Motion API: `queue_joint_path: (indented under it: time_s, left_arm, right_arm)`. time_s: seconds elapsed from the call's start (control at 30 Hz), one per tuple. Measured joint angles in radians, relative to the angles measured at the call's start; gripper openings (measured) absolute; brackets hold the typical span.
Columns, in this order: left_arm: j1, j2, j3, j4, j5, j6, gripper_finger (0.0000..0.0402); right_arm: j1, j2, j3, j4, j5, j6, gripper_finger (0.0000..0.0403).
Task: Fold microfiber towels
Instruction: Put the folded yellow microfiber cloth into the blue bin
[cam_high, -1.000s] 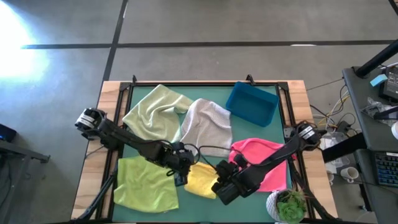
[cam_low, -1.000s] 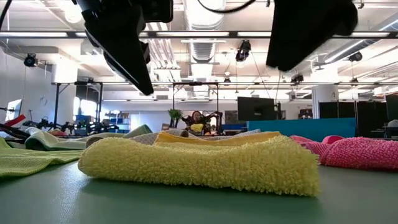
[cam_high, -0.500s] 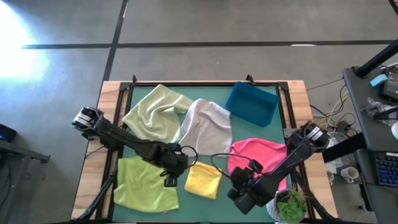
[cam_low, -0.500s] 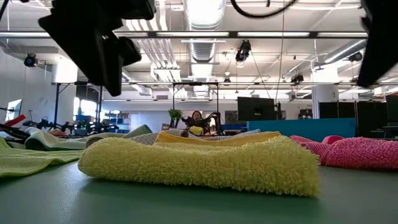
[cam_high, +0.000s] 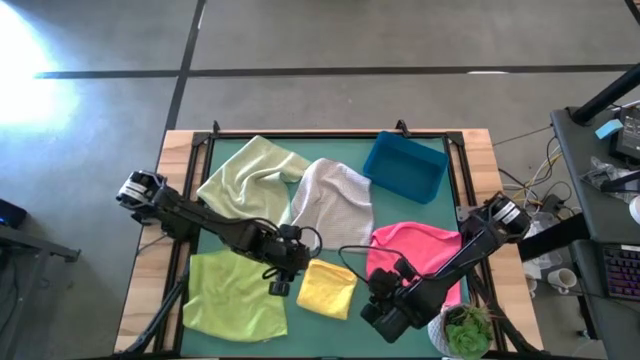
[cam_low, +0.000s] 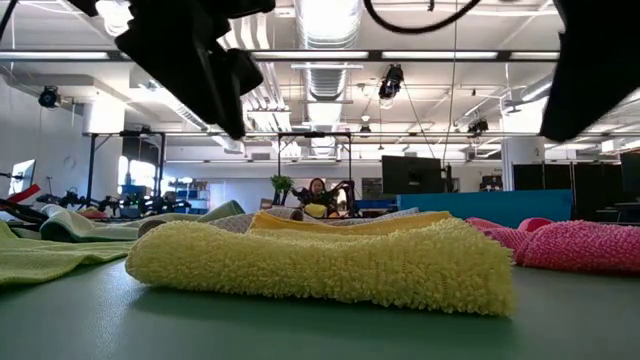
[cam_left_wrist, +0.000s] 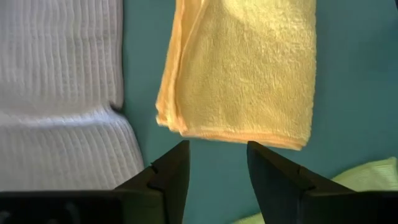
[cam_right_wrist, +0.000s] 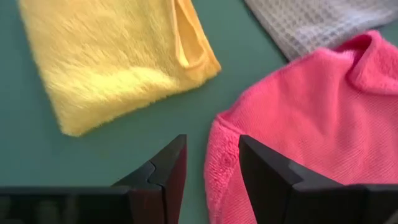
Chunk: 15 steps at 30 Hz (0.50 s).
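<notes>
Pink towel: near edge covered by the right arm in the high view. Lime towel: cut off at the frame edge. Person beyond the worktop: too small to be made out.

You're in open-plan robotics lab or industrial workspace. Bare concrete floor around wood-edged table with green mat. Exposed ducting and strip lights overhead. Monitor and black metal frames across hall, person seated at far bench. Beside you, desk cluttered with cables, keyboard at its edge
</notes>
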<state>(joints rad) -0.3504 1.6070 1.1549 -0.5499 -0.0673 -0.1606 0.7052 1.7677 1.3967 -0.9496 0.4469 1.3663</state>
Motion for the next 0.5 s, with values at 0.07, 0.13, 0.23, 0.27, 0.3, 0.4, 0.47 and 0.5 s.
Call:
queue_joint_path:
  time_s: [0.07, 0.13, 0.23, 0.27, 0.3, 0.4, 0.47, 0.5]
  left_arm:
    - [0.002, 0.0, 0.0, 0.009, -0.002, 0.068, 0.0144]
    - [0.003, 0.0, 0.0, 0.012, -0.002, 0.117, 0.0144]
    - [0.002, 0.0, 0.0, 0.012, -0.003, 0.165, 0.0144]
    - [0.002, 0.0, 0.0, 0.014, -0.003, 0.174, 0.0144]
    - [0.002, 0.0, 0.0, 0.016, -0.003, 0.182, 0.0144]
    - [0.003, 0.0, 0.0, 0.025, -0.005, 0.224, 0.0144]
    - [0.007, 0.0, -0.006, 0.037, -0.006, 0.245, 0.0144]
    - [0.01, 0.0, -0.016, 0.057, -0.006, 0.246, 0.0144]
  right_arm:
    - [-0.002, -0.031, 0.015, 0.004, 0.034, -0.014, 0.0134]
    - [-0.001, -0.068, 0.026, 0.003, 0.102, -0.034, 0.0132]
    - [0.0, -0.129, 0.028, -0.002, 0.228, -0.072, 0.0132]
    - [-0.001, -0.15, 0.027, -0.006, 0.266, -0.079, 0.0133]
    - [-0.001, -0.171, 0.024, -0.013, 0.3, -0.097, 0.0134]
    - [-0.002, -0.221, 0.016, -0.041, 0.352, -0.16, 0.0138]
    - [-0.003, -0.248, -0.002, -0.071, 0.364, -0.179, 0.0141]
    - [-0.003, -0.259, -0.014, -0.076, 0.366, -0.18, 0.0143]
